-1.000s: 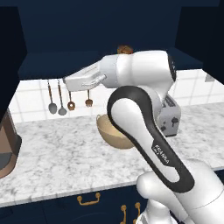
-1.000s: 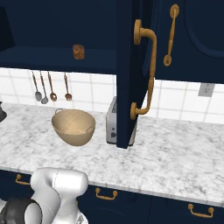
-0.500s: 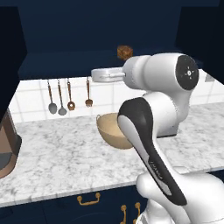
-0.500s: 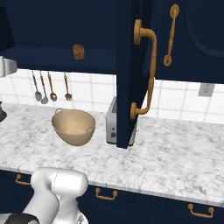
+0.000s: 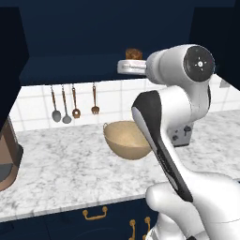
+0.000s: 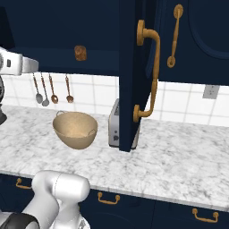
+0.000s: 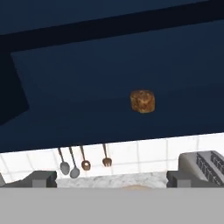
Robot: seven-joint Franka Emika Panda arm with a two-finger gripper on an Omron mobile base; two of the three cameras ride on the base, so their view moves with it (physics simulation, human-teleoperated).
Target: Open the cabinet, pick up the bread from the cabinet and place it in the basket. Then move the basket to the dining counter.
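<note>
In the left base view, the dark navy wall cabinet (image 5: pixel 108 42) fills the top of the frame with its interior exposed. The small round brown bread (image 5: pixel 133 54) sits on its shelf at upper centre, just above the white arm's gripper. Below it, at centre, the tan bowl-shaped basket (image 5: pixel 127 139) rests on the marbled worktop (image 5: pixel 61 173).

In the right base view, the cabinet's open door (image 6: pixel 134 76), with its long brass handle (image 6: pixel 150 76), stands edge-on at centre. The bread (image 6: pixel 80 53) shows at upper left, well above the basket (image 6: pixel 75 129), and a grey toaster (image 6: pixel 114 129) stands just right of the basket.

In the hand view, the bread (image 7: pixel 142 101) lies slightly right of centre against the dark cabinet interior, far ahead of the gripper (image 7: pixel 112 178), whose two dark tips stand wide apart at the bottom with nothing between them. The step in hand looks like the reach for the bread: shift aim a little right, advance level into the shelf opening, straddle the lump, then close.
</note>
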